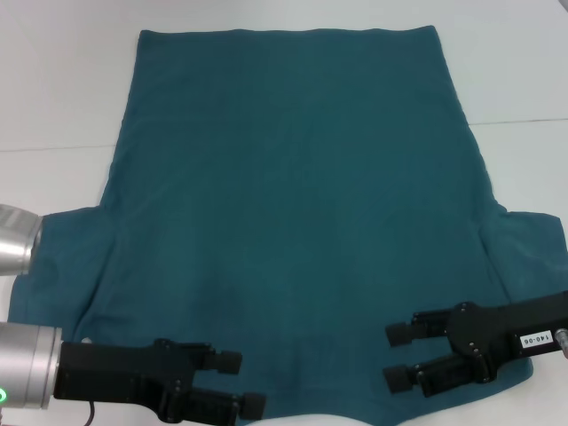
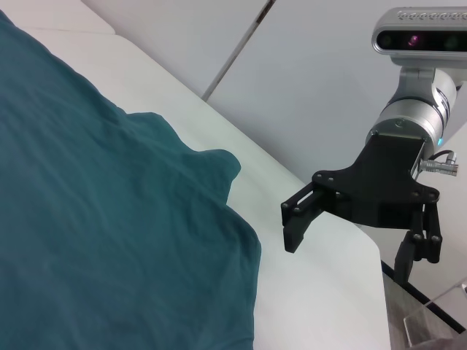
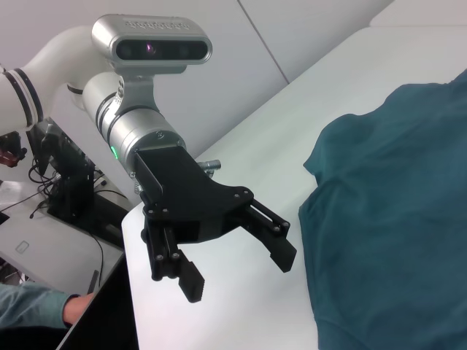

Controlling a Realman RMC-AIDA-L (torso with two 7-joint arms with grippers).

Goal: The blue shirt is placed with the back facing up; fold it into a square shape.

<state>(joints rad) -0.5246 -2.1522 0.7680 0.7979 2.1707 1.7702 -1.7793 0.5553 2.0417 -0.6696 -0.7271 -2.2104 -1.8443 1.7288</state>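
**A:** Where does the blue shirt (image 1: pixel 293 222) lie?

**B:** Spread flat on the white table (image 1: pixel 53 80), plain side up, filling most of the head view. The straight hem runs along the top of the frame, the two sleeves stick out at mid-left and mid-right, and the collar end sits at the bottom edge, nearest the robot. So its long axis runs top to bottom in the picture.

**A:** And the pincers?

**B:** Both at the bottom of the frame. The left pincer (image 1: pixel 241 383) is at lower left, fingers apart and pointing toward the middle, over the shoulder area of the cloth. The right pincer (image 1: pixel 399 355) is at lower right, also spread and pointing inward, over the opposite shoulder. Neither holds any fabric. They do not touch the cloth but hang clear above it.

**A:** What does the coming move turn on?

**B:** In my judgement, each pincer already sits over its own side of the collar end, facing the other across the shirt's midline. The bulk of the cloth stretches away from them toward the top of the frame. Each arm is nearer its own shoulder and sleeve, so a grab there looks symmetrical; no fold is made yet.
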